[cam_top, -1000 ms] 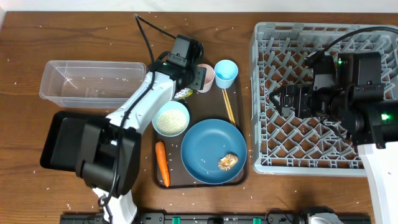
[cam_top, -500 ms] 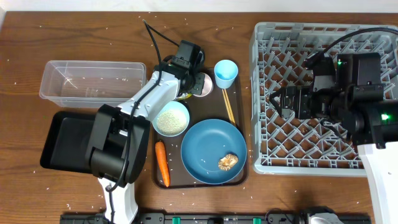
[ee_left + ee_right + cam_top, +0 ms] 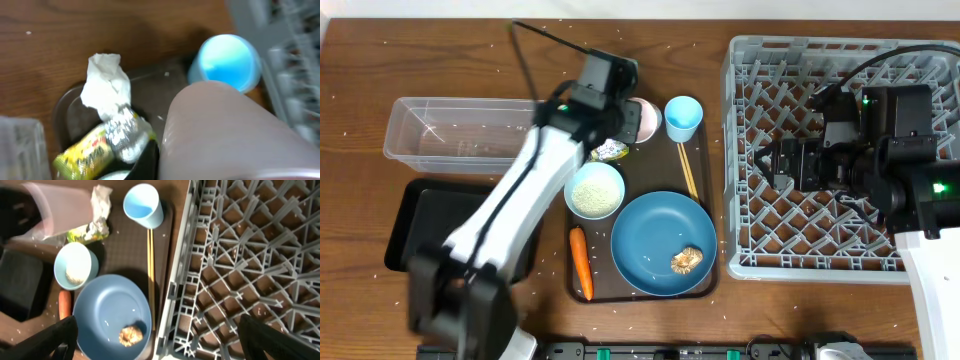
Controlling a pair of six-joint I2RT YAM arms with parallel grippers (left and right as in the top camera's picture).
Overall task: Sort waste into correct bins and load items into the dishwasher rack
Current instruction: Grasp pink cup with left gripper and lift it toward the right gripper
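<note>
Zero items are sitting in the dishwasher rack [image 3: 820, 268] and no waste is showing in either bin, so the task is looking barely begun. The pink cup [image 3: 225, 130] is filling the left wrist view, tilted and right up against the camera. The left gripper [image 3: 626, 118] is looking clamped on it, but its fingers are not showing clearly anywhere, so that is a judgement. Just beyond the held cup the crumpled white paper [image 3: 104, 82] and the snack wrapper [image 3: 92, 152] are lying touching each other, and the light blue cup [image 3: 227, 62] is standing just past it toward the rack. Farther out from the left gripper, on the brown serving tray [image 3: 655, 165], the white bowl [image 3: 595, 190] of rice, the chopsticks [image 3: 688, 172], the carrot [image 3: 580, 262] and the blue plate [image 3: 655, 235] carrying the brown lump [image 3: 686, 260] are all waiting. The clear tub [image 3: 465, 130] and black tray [image 3: 405, 235] are lying on the far side of the left arm. The right gripper [image 3: 157, 325] is hovering over the rack's tray-side edge, jaws spread wide, holding nothing. The left wrist view is showing the paper, which the arm is hiding in the overhead. The right wrist view is showing the cup lying sideways. The overhead and the right wrist view are showing the bins.
</note>
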